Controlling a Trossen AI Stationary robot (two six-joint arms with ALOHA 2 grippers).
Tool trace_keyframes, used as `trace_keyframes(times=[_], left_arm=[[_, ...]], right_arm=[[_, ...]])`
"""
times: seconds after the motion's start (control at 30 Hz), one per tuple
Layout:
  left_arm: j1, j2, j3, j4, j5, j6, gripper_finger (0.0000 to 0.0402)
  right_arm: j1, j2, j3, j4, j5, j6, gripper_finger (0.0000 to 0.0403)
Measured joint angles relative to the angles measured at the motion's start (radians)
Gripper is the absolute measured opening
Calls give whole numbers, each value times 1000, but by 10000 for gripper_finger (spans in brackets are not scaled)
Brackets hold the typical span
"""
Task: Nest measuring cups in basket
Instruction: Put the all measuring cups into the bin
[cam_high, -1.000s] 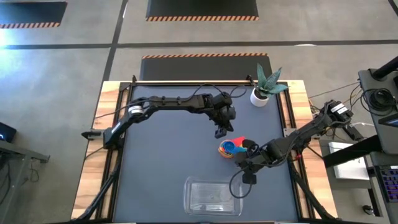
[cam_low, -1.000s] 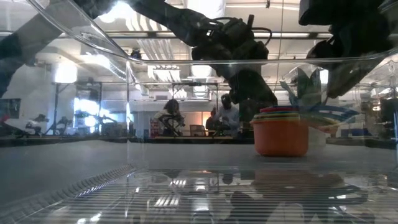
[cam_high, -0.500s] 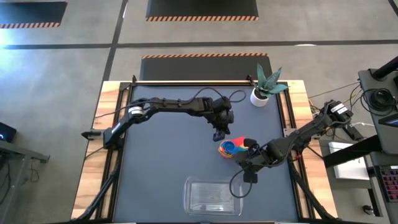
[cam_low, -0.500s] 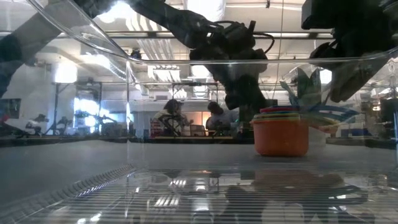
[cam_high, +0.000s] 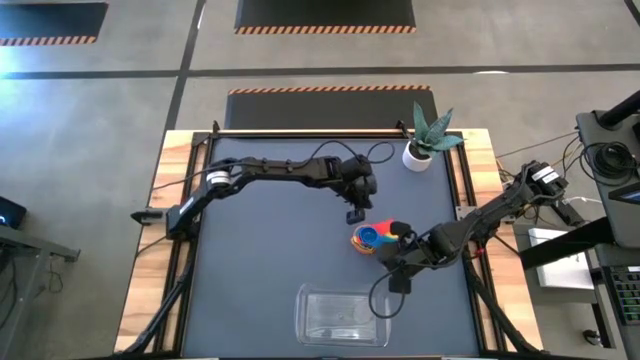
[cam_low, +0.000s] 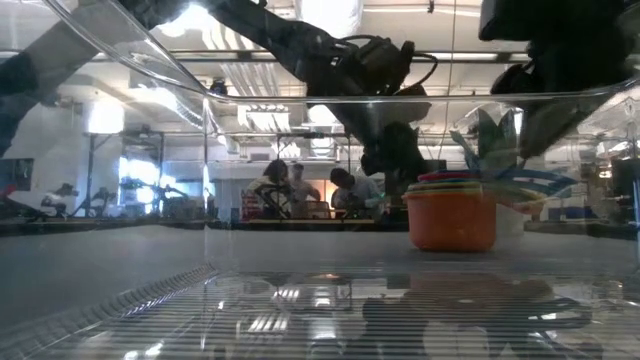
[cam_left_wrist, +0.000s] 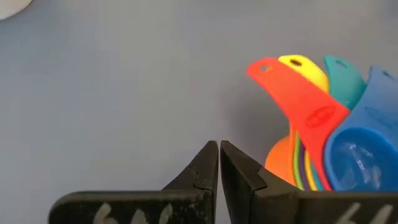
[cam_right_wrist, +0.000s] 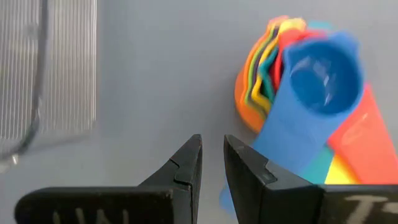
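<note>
The measuring cups (cam_high: 370, 238) stand nested in one stack on the dark mat, orange outermost and blue on top, with their handles fanned out. They also show in the low view (cam_low: 450, 215) and both wrist views (cam_left_wrist: 311, 143) (cam_right_wrist: 305, 93). My left gripper (cam_high: 354, 214) hovers shut just to the far-left of the stack (cam_left_wrist: 219, 149). My right gripper (cam_high: 391, 262) sits on the stack's near-right side, its fingers a narrow gap apart (cam_right_wrist: 212, 146), touching nothing. The clear basket (cam_high: 342, 315) rests on the mat near the table's near edge.
A white plant pot (cam_high: 417, 155) stands at the far right corner of the mat. The low view looks through the basket's clear wall (cam_low: 120, 60). Bare mat lies between the stack and the basket, and across the table's left half. People show in the room beyond.
My left gripper has dipped slightly and stays shut. The stack and the basket have kept their places.
</note>
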Motion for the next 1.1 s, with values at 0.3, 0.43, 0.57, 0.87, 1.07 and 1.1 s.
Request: trace_keyframes(times=[0.3, 0.43, 0.57, 0.87, 1.07, 1.1], left_arm=[[-15, 0, 0, 13, 0, 3, 0], [-20, 0, -1, 35, 0, 4, 0], [-23, 0, -9, 39, 0, 4, 0], [-24, 0, -16, 55, -23, 0, 0], [-28, 0, -16, 49, -20, 0, 0], [-29, 0, -16, 43, -19, 0, 0]], right_arm=[[-2, 34, -11, 17, 14, -17, 56], [-3, 72, -14, 14, 14, -16, 56], [-3, 90, -14, 17, 13, -4, 56], [-3, 90, -14, -16, 7, 7, 56], [-3, 88, -14, -28, 6, 13, 56], [-3, 88, -12, -32, 6, 13, 56]])
